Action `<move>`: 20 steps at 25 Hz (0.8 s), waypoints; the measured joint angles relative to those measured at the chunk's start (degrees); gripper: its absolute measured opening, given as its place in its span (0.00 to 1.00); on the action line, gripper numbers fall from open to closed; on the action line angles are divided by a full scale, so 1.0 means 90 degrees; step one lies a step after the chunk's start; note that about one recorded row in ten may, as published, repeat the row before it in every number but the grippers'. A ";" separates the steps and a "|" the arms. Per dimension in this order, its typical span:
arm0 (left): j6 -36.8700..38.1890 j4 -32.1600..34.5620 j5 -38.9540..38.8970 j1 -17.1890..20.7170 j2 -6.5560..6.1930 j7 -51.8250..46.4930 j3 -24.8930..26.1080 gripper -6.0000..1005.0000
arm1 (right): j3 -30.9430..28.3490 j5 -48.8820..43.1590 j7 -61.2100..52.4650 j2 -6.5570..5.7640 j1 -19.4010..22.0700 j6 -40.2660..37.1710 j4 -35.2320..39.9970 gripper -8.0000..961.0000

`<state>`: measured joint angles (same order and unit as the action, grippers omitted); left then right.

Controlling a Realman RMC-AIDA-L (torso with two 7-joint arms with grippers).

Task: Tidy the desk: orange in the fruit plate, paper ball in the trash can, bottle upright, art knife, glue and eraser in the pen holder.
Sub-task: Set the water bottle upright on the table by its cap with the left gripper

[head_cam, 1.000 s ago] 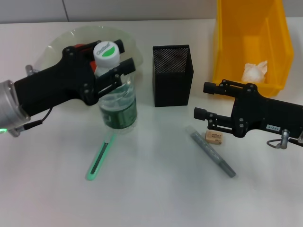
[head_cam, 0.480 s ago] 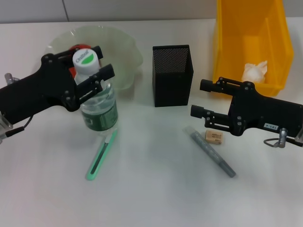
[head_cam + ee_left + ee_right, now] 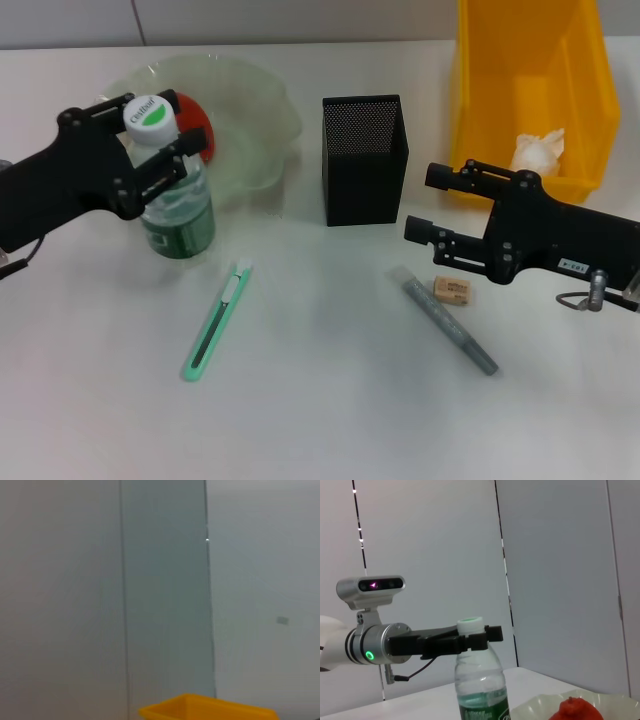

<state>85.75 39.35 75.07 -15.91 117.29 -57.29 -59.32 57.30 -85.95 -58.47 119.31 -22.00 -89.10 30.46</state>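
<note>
The clear bottle (image 3: 177, 203) with a white-and-green cap stands upright at the left, in front of the fruit plate (image 3: 250, 95). My left gripper (image 3: 163, 125) is shut on the bottle's neck; the right wrist view shows the same grip on the bottle (image 3: 479, 682). The orange (image 3: 193, 115) lies in the plate. A green art knife (image 3: 214, 322), a grey glue stick (image 3: 450, 321) and a tan eraser (image 3: 452, 290) lie on the desk. My right gripper (image 3: 422, 204) hovers open well above the desk, holding nothing. The paper ball (image 3: 538, 152) lies in the yellow trash can (image 3: 480, 110).
A black mesh pen holder (image 3: 364, 160) stands at the centre back, between the plate and the trash can. The trash can's yellow rim (image 3: 210, 710) shows in the left wrist view, in front of a plain wall.
My left gripper has carried the bottle leftward, off the art knife's tip, to a spot in front of the plate. The right gripper has barely moved.
</note>
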 joint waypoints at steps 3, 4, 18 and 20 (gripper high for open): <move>-0.0004 -0.0026 0.0035 0.0008 -0.0036 -0.0010 0.0073 0.46 | 0.0000 0.0006 0.0084 -0.0005 -0.0005 0.0008 -0.0040 0.72; -0.0005 -0.0030 0.0038 0.0012 -0.0045 -0.0018 0.0082 0.46 | 0.0000 0.0011 0.0094 -0.0003 -0.0009 0.0028 -0.0065 0.72; -0.0320 -0.0166 0.0070 0.0087 -0.0029 0.0143 0.0234 0.46 | 0.0001 0.0012 0.0253 0.0005 -0.0061 0.0034 -0.0255 0.72; -0.0387 -0.0179 0.0072 0.0088 -0.0005 0.0223 0.0235 0.46 | 0.0000 0.0012 0.0254 0.0005 -0.0066 0.0040 -0.0257 0.72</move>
<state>82.27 37.74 75.71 -15.11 117.24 -55.29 -57.21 57.30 -85.84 -56.19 119.35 -22.59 -88.74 28.15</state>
